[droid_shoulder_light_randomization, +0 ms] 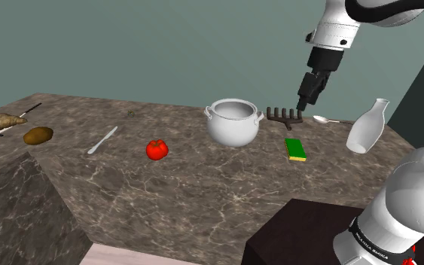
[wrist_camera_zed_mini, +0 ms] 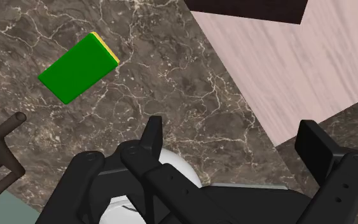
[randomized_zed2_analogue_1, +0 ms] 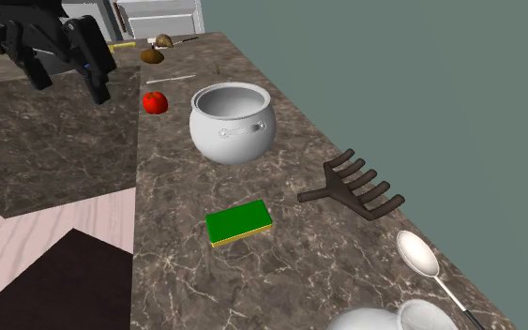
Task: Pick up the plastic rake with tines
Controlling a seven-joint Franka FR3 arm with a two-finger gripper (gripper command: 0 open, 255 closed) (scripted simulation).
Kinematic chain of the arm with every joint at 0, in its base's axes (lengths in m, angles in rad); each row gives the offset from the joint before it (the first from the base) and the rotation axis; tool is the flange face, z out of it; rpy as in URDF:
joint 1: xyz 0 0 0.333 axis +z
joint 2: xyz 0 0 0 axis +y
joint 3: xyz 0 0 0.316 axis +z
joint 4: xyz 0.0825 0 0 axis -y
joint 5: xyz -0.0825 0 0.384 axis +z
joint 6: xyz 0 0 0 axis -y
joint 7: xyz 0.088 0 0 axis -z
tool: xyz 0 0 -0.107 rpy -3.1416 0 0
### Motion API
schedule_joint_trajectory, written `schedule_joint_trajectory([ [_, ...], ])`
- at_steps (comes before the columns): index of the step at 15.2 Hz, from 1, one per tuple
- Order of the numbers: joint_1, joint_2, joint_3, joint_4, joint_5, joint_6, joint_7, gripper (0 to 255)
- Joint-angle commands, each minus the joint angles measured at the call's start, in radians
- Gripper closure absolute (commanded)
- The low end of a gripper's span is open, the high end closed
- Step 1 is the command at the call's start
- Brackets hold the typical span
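While the gripper (droid_shoulder_light_randomization: 306, 102) hovers high up and well off to the side of the dark rake (droid_shoulder_light_randomization: 284, 117), its fingers (wrist_camera_zed_mini: 152, 135) sit spread apart holding nothing, probably so it can drop over the handle

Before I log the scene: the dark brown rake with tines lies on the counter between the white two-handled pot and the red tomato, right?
No: the second exterior view shows the dark brown rake between the white pot and the silver spoon, not the red tomato.
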Motion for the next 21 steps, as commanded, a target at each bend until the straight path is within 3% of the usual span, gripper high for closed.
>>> schedule_joint_trajectory([
  [1, 0.000, 0.000, 0.000, 0.000, 0.000, 0.000, 0.000, 0],
  [11, -0.087, 0.360, -0.059, 0.102, -0.024, 0.215, 0.089, 0],
  [21, -0.159, 0.713, -0.137, 0.286, -0.011, 0.341, 0.166, 0],
])
